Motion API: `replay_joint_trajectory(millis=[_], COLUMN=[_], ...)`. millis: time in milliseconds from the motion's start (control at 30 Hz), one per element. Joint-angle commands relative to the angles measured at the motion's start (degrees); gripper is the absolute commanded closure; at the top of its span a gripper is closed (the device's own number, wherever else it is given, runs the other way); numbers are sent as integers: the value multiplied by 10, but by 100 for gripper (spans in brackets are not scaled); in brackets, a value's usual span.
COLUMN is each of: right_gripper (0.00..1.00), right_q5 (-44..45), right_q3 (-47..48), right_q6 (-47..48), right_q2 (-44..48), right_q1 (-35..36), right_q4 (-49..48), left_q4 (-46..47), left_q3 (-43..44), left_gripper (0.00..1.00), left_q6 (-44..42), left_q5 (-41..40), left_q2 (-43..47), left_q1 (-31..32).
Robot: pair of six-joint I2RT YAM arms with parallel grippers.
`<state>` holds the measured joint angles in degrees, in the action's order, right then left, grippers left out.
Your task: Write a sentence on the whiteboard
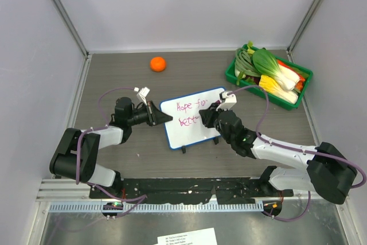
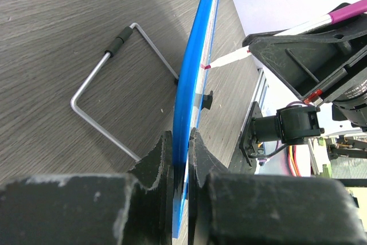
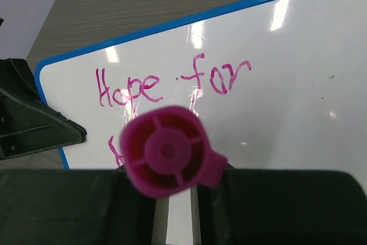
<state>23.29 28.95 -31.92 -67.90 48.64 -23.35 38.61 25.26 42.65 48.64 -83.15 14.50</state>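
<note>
The whiteboard (image 1: pixel 200 133), white with a blue frame, stands tilted mid-table. The sentence (image 1: pixel 191 107) in pink reads "Hope for" with "bett" beneath. My left gripper (image 1: pixel 163 116) is shut on the board's left edge; in the left wrist view its jaws (image 2: pixel 180 153) clamp the blue frame (image 2: pixel 198 67). My right gripper (image 1: pixel 213 114) is shut on a pink marker (image 3: pixel 166 150), whose pink tip (image 2: pixel 229 59) touches the board face on the second line. The right wrist view shows the board (image 3: pixel 298 84) and "Hope for" (image 3: pixel 172 81); the marker's end hides most of the second line.
An orange (image 1: pixel 158 63) lies at the back of the table. A green bin (image 1: pixel 236 73) of vegetables sits at the back right. The board's wire stand (image 2: pixel 109 61) rests on the table behind it. A printed sheet (image 1: pixel 186 237) lies at the front edge.
</note>
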Motion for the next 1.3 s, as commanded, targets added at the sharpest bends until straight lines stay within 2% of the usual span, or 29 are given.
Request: replay_joint_trajectory(millis=[0, 500, 900, 1267], right_gripper=[99, 99, 99, 99], right_q5=[-11, 17, 36, 29], right_q3=[-16, -43, 9, 15], right_q6=[-10, -13, 11, 12], right_q2=[7, 47, 46, 48], right_q1=[-1, -1, -2, -8], right_q4=[14, 37, 32, 19], left_q4=[-91, -92, -93, -93], left_q3=[-11, -12, -13, -13], left_gripper=[100, 100, 100, 100], left_q6=[-76, -76, -77, -77], left_q5=[-86, -87, -88, -88], left_q2=[-24, -23, -20, -20], left_q1=[4, 5, 5, 6])
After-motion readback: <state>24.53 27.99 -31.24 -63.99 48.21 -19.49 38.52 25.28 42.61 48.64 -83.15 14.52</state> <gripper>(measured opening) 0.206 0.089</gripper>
